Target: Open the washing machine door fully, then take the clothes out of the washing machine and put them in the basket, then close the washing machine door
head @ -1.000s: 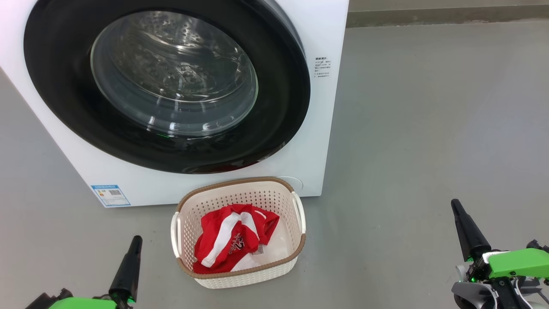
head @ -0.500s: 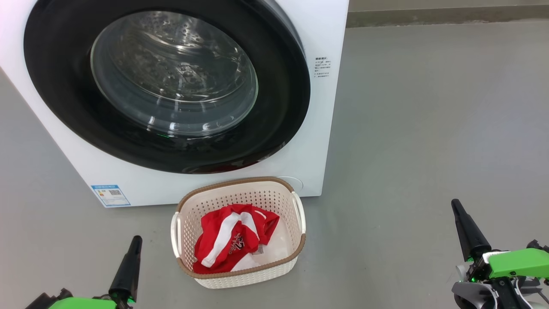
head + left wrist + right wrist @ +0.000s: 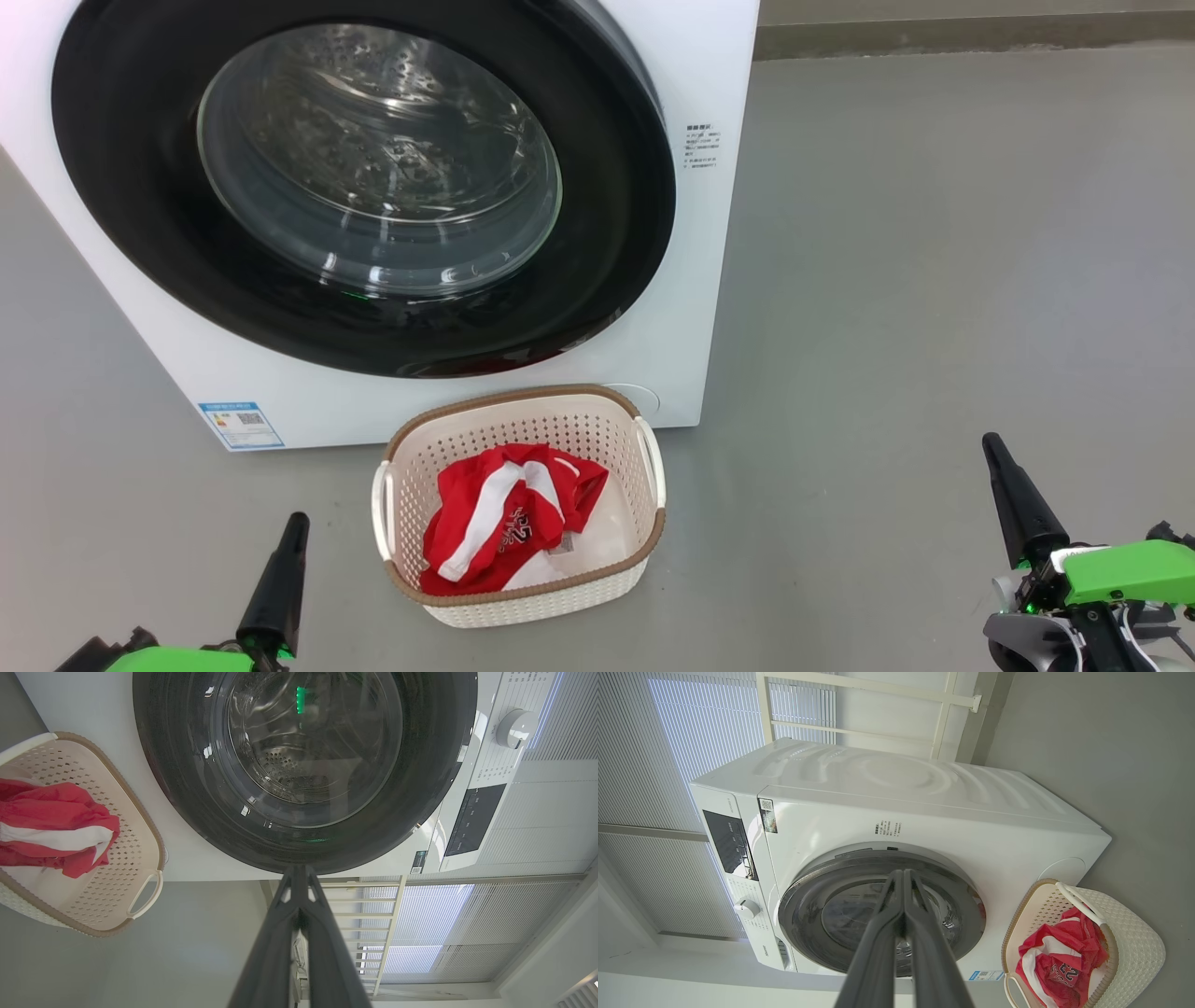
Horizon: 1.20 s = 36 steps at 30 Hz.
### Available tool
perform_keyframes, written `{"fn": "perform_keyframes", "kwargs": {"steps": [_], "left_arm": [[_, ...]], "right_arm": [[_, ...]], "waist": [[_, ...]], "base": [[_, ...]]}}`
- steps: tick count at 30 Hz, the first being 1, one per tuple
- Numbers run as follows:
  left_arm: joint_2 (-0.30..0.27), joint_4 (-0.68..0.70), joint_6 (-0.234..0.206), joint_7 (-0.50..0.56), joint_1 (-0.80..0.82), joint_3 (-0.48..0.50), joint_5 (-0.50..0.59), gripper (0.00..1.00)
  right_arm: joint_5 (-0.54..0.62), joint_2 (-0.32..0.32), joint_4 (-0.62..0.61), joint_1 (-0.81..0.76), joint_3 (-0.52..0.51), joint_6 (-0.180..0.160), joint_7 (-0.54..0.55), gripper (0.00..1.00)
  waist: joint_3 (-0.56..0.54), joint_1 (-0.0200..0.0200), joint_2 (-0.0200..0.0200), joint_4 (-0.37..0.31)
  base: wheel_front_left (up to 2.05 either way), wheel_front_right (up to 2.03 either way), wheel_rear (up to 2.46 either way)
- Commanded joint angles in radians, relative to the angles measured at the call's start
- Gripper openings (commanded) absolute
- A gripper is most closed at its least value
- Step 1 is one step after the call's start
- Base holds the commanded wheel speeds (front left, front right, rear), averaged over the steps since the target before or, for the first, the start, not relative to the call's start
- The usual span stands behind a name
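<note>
Nothing has moved since the earlier frames — the long dark left tool and right tool are pressed together, empty. Bright red-and-white jersey clothes lie in the cream perforated basket on the grey floor, just before the boxy white washing machine. If its glossy black-rimmed door is left unlatched, it could swing open.

The clothes bear a black "23"; print on the washing machine is unreadably small.
</note>
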<state>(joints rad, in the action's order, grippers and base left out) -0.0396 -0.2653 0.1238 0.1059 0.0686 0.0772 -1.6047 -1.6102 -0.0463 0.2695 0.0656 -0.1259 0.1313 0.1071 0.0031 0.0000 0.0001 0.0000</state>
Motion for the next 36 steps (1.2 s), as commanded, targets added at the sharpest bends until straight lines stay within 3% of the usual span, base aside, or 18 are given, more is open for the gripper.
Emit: {"fn": "perform_keyframes", "kwargs": {"steps": [1, 36], "left_arm": [[-0.012, 0.02, 0.007, 0.007, 0.039, 0.036, -0.004, 0.0], [-0.011, 0.02, 0.007, 0.008, 0.039, 0.037, -0.004, 0.0]], "right_arm": [[0.0, -0.006, -0.025, 0.042, 0.014, -0.001, 0.005, 0.0], [0.001, -0.005, -0.025, 0.042, 0.012, -0.001, 0.006, 0.0]], "waist": [[0.0, 0.0, -0.0001, 0.0], [0.0, 0.0, -0.0001, 0.0]], "base": [[0.0, 0.0, 0.0], [0.0, 0.0, 0.0]]}}
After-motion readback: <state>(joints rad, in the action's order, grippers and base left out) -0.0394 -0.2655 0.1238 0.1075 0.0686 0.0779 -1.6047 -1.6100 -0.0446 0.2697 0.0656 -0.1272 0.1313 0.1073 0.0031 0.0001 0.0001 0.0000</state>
